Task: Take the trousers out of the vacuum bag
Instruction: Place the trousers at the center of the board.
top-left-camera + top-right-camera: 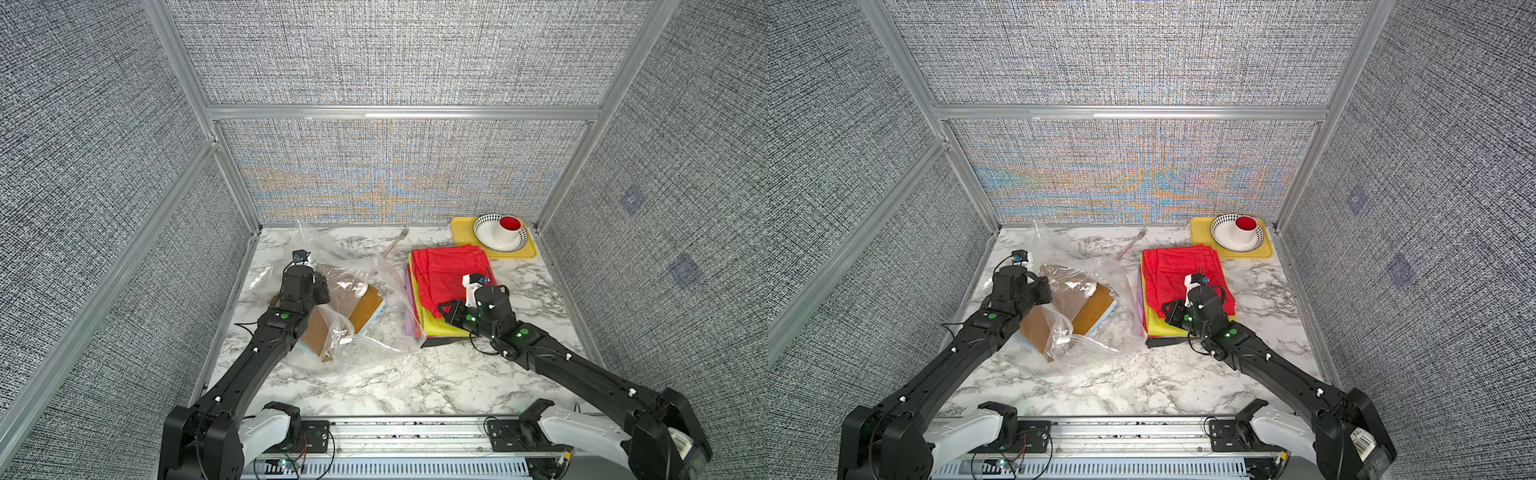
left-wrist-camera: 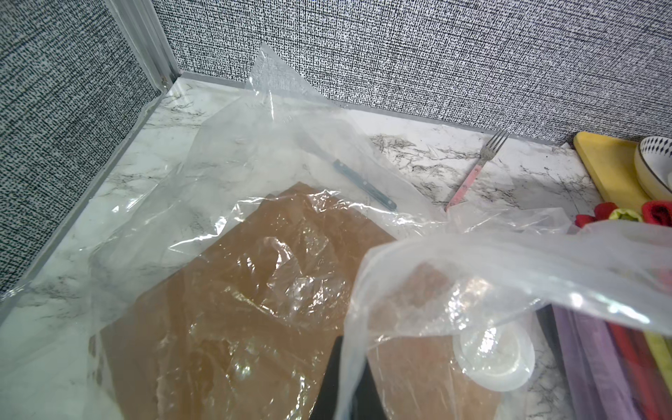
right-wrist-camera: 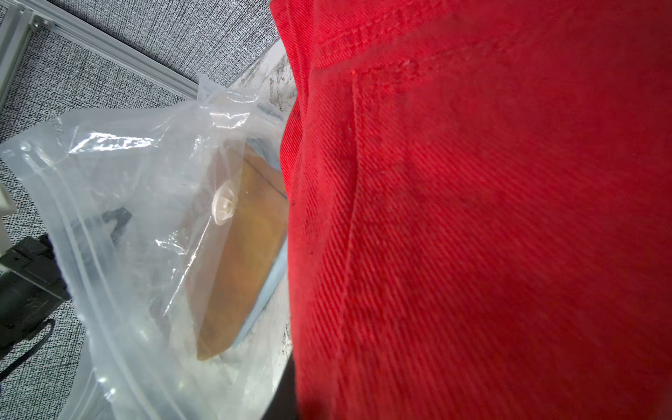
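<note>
The vacuum bag (image 1: 374, 332) lies crinkled at the table's left, its white valve (image 2: 496, 358) facing up. Orange trousers (image 1: 365, 309) over a light blue pair (image 3: 271, 287) are still inside it. My left gripper (image 2: 345, 382) is shut on a fold of the bag's plastic. To the right lies a stack of trousers: red (image 1: 449, 266) on top, then yellow (image 1: 440, 328), lilac (image 1: 409, 307) and dark grey (image 1: 440, 341). My right gripper (image 1: 449, 311) is shut on the red trousers' near edge. The red cloth fills the right wrist view, with one dark finger (image 3: 285, 400) showing beside it.
A yellow tray (image 1: 465, 241) at the back right carries a patterned bowl (image 1: 484, 232) and a white cup (image 1: 509, 230). A pink-handled fork (image 1: 397, 243) lies by the back wall. A grey-handled knife (image 2: 363, 185) lies under the bag. Grey walls enclose three sides.
</note>
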Robot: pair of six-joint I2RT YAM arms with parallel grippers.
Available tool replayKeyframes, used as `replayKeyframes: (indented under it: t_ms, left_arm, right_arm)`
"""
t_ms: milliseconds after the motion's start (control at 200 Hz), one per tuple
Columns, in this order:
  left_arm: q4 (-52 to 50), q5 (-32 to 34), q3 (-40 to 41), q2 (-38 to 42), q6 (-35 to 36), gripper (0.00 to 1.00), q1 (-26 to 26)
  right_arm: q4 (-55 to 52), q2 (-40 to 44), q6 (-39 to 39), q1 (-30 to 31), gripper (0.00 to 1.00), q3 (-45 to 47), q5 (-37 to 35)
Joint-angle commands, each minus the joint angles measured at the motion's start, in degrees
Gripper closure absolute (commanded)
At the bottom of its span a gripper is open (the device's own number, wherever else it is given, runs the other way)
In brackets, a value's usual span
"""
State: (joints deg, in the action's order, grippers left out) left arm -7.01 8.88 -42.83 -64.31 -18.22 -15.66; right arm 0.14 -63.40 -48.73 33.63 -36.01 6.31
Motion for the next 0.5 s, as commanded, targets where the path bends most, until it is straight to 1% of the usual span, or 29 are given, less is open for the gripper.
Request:
replayKeyframes:
  t_ms: [0, 80, 135, 200, 290, 345, 465, 495]
  left_arm:
    - [-0.07, 0.08, -0.44, 0.29, 0.79, 1.00, -0.03]
    - [-0.11, -0.05, -0.58, 0.54, 0.67, 1.00, -0.03]
    - [-0.11, -0.06, -0.73, 0.64, 0.62, 1.00, 0.02]
    - [-0.19, -0.25, -0.98, 0.51, 0.60, 1.00, -0.05]
    - [-0.67, -0.58, -1.46, 0.42, 0.70, 1.00, 0.02]
    - [-1.12, -0.80, -1.84, 0.50, 1.02, 1.00, 0.00]
    - [-1.56, -0.62, -1.99, 1.19, 1.23, 1.00, 0.02]
    - [-1.68, -0.53, -1.91, 1.40, 1.20, 1.00, 0.01]
  right_arm:
    - [-0.44, 0.05, -0.58, 0.21, 0.91, 0.72, 1.49]
    - [-1.34, -0.39, -0.12, 0.30, 0.89, 0.94, 2.10]
    - [-1.86, -1.05, 0.81, 0.25, 0.86, 0.83, 2.67]
    - [-4.14, -2.40, 2.90, 0.30, 0.79, -0.65, 2.79]
    - [-7.76, -3.86, 6.40, 0.39, 0.65, -3.53, 3.84]
    - [-9.95, -4.14, 9.18, 0.52, 0.59, -5.40, 5.20]
    - [-16.78, -4.22, 15.50, 0.63, 0.56, -9.43, 9.04]
    - [-18.85, -3.95, 16.67, 0.65, 0.56, -12.24, 9.61]
